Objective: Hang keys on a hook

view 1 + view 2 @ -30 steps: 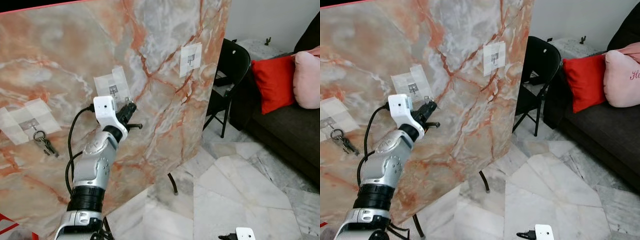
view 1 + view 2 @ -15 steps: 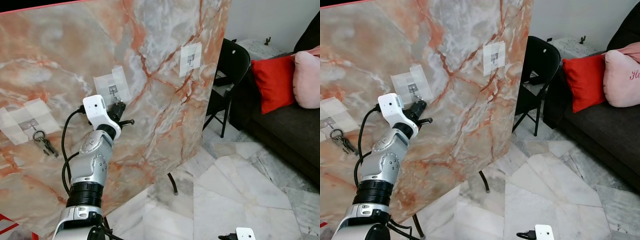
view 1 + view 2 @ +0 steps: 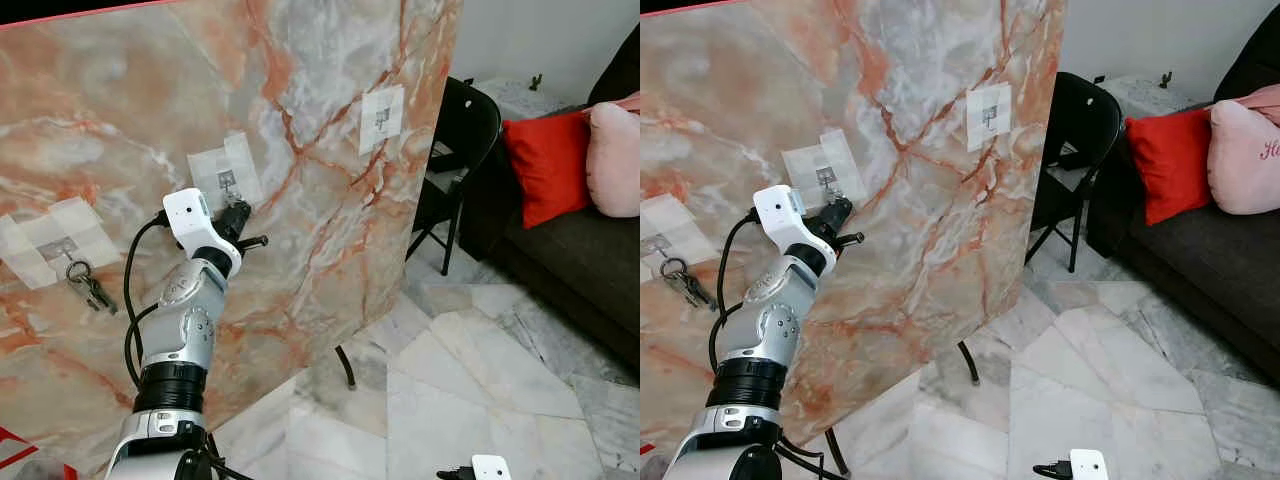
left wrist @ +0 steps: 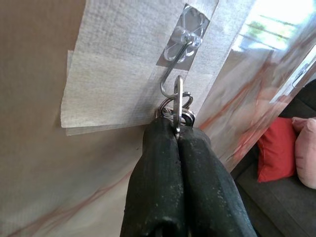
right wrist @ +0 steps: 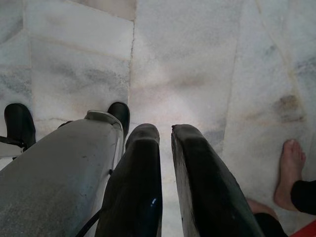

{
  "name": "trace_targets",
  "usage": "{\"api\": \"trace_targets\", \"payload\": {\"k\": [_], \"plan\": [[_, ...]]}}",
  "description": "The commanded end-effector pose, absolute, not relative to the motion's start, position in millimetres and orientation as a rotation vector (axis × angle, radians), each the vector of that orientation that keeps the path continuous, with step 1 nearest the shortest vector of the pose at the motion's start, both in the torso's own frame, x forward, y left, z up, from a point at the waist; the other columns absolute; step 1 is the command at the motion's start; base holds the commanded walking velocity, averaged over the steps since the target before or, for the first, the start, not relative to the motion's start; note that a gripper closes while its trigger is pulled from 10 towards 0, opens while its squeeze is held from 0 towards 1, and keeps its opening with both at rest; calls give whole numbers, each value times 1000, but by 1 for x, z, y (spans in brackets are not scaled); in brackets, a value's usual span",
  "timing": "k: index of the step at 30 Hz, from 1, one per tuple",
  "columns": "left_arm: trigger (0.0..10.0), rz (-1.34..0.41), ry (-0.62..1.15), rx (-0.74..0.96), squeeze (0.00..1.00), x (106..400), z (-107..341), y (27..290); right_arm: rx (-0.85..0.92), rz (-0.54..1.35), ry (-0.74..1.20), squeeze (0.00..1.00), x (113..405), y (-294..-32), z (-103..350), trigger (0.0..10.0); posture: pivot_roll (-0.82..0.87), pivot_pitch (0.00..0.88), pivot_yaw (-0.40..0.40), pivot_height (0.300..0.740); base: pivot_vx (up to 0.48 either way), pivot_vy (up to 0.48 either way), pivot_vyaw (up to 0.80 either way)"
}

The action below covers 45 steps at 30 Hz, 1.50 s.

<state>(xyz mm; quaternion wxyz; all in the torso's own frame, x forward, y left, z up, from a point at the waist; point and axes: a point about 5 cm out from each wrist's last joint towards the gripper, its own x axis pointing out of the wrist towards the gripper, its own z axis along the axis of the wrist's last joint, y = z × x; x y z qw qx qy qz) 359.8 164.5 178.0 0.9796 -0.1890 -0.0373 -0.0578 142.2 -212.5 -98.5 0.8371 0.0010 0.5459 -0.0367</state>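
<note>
A bunch of keys (image 4: 177, 102) on a metal ring is pinched in my left gripper (image 4: 177, 129), which is shut on it. The ring touches the lower curve of a small metal hook (image 4: 174, 69) taped to the marble panel (image 3: 320, 230); whether the ring is over the hook's tip I cannot tell. In the left eye view my left gripper (image 3: 238, 214) is raised against the panel just below this middle hook (image 3: 227, 181). My right gripper (image 5: 166, 133) hangs low over the floor, slightly open and holding nothing.
Another set of keys (image 3: 86, 284) hangs on the panel's left hook. A third hook (image 3: 381, 118) is at the right. Past the panel stand a black chair (image 3: 466, 130) and a dark sofa with a red cushion (image 3: 546, 162). A person's bare foot (image 5: 289, 173) stands on the marble floor.
My left arm shifted slightly left, keeping the keys close to the middle hook. In the last half second it barely moved.
</note>
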Motion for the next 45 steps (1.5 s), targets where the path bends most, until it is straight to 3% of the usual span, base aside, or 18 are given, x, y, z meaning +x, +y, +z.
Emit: {"api": "trace_targets", "payload": {"k": [1, 10, 17, 18, 19, 30, 45], "plan": [[10000, -118, -65, -395, 0, 362, 177, 164, 3, -85, 1157, 0, 142, -213, -99, 10000, 67, 0, -46, 726, 0, 0, 0], [10000, -122, -37, -506, 0, 361, 172, 162, 5, -85, 1158, 0, 141, -212, -99, 10000, 64, 0, -44, 726, 0, 0, 0], [10000, -125, -41, -500, 0, 361, 172, 162, 5, -86, 1157, 0, 141, -212, -99, 10000, 64, 0, -44, 726, 0, 0, 0], [10000, -132, -50, -495, 894, 361, 173, 162, 4, -86, 1157, 0, 141, -212, -99, 10000, 66, 0, -46, 726, 0, 0, 0], [10000, -135, -55, -491, 1000, 361, 173, 162, 3, -85, 1157, 0, 141, -212, -99, 10000, 66, 0, -46, 726, 0, 0, 0], [10000, -141, -53, -463, 1000, 359, 172, 163, 2, -86, 1158, 0, 141, -213, -99, 10000, 65, 0, -47, 726, 0, 0, 0], [10000, -73, 97, -214, 1000, 321, 133, 202, -1, -82, 1163, 0, 140, -213, -99, 10000, 77, 0, -43, 726, 0, 0, 0]]}}
